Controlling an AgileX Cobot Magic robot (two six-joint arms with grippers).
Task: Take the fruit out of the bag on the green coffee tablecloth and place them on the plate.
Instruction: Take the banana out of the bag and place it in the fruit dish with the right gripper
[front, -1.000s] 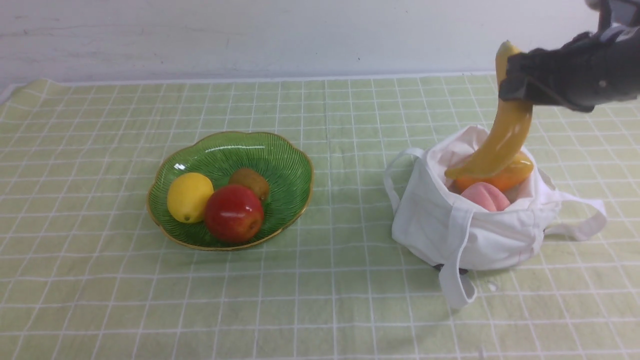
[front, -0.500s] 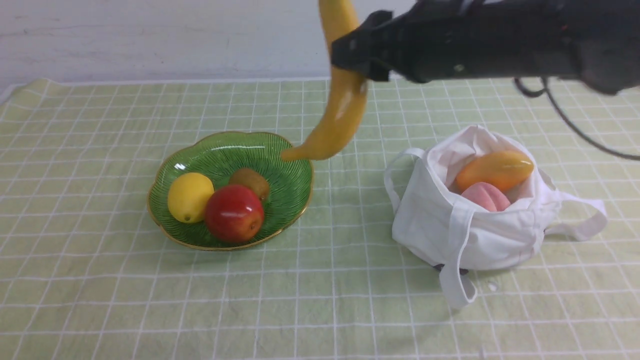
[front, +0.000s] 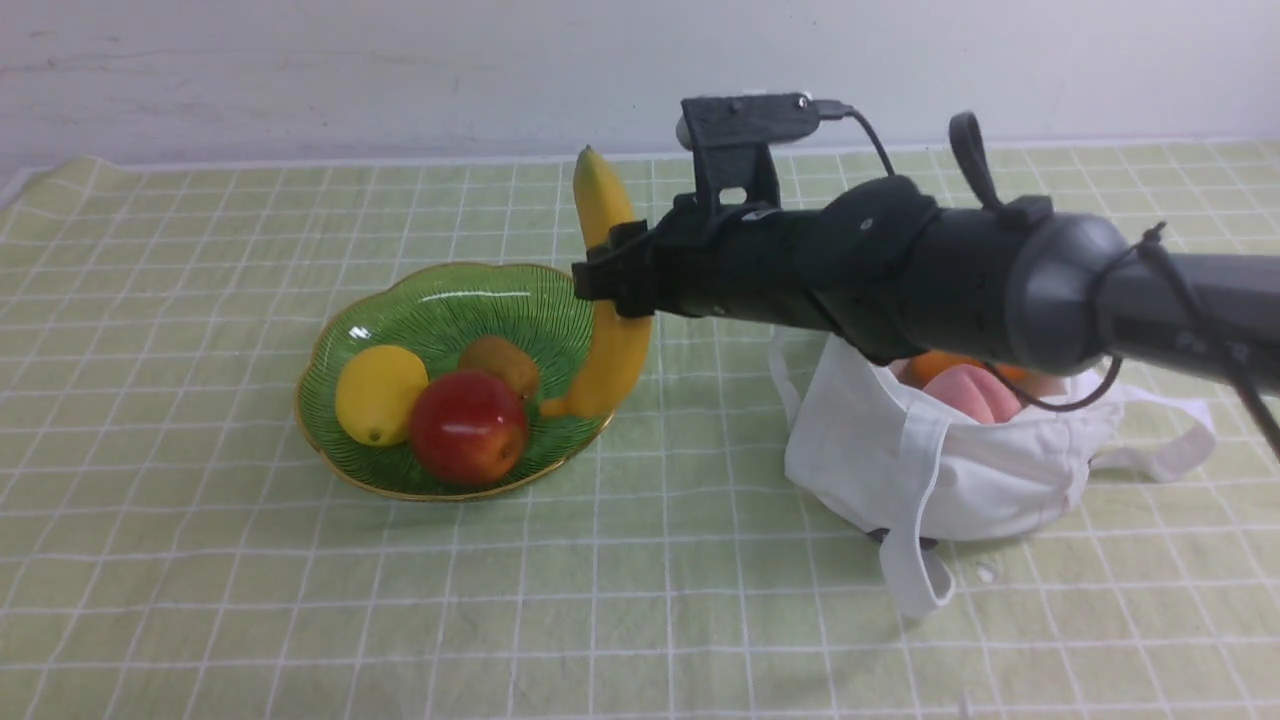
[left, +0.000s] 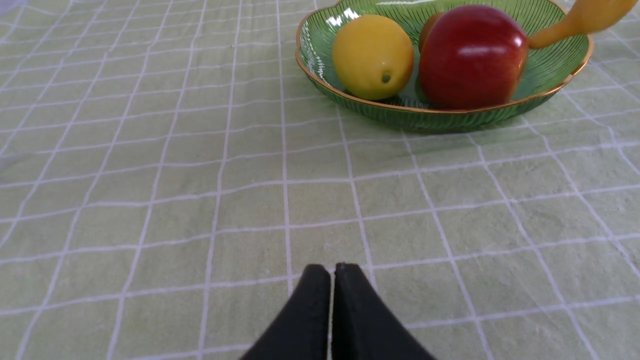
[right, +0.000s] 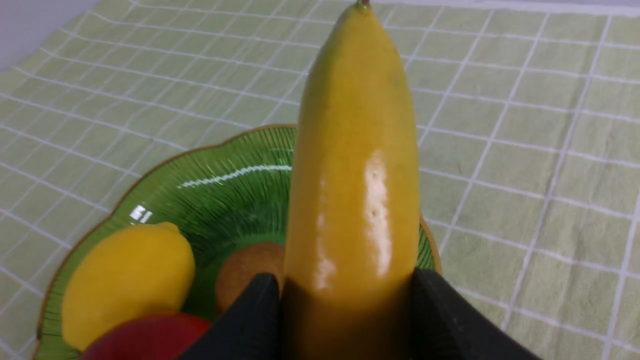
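Note:
My right gripper (front: 608, 272) is shut on the yellow banana (front: 606, 290) and holds it upright, its lower tip inside the right side of the green plate (front: 440, 300). The wrist view shows the banana (right: 355, 165) clamped between both black fingers above the plate (right: 235, 195). The white bag (front: 930, 460) stands on the green tablecloth (front: 200, 580) at the right, holding the pink peach (front: 970, 392) and the orange mango (front: 935, 366), mostly hidden behind my arm. My left gripper (left: 332, 272) is shut and empty, low over the cloth, short of the plate (left: 450, 112).
The plate also holds a yellow lemon (front: 380, 394), a red apple (front: 467, 427) and a brown kiwi (front: 500, 364). The bag's strap handles (front: 1160, 440) trail over the cloth to the right and front. A white wall runs behind the table.
My right arm carried the banana from above the bag leftward and down until its lower tip reached into the plate. The arm now covers most of the mango. The left gripper's earlier state was the same.

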